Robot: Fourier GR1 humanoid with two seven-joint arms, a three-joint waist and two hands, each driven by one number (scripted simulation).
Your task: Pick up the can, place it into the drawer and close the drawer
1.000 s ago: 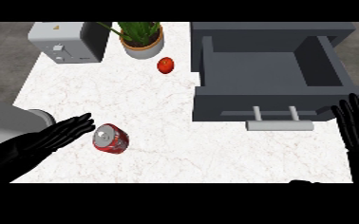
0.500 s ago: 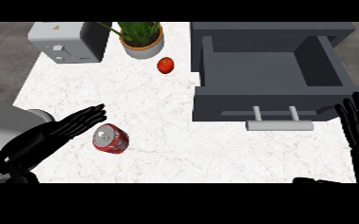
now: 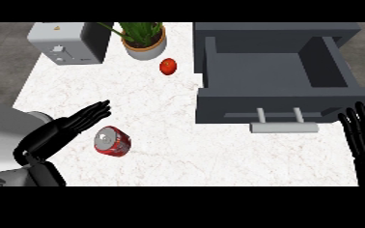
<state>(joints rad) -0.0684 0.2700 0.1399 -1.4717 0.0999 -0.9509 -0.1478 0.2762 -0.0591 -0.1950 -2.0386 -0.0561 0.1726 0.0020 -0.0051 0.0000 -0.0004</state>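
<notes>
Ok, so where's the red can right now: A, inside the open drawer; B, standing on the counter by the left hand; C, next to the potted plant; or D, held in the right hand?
B: the can stands upright on the counter, just beside the open left hand, well away from the open drawer.

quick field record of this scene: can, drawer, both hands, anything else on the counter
can: red, standing upright on the counter, left of the drawer
drawer: open, nothing visible inside
left robot hand: open, fingers straight, beside the can, not curled round it
right robot hand: open, resting at the view's right edge
other: red fruit, potted plant, toaster
</notes>
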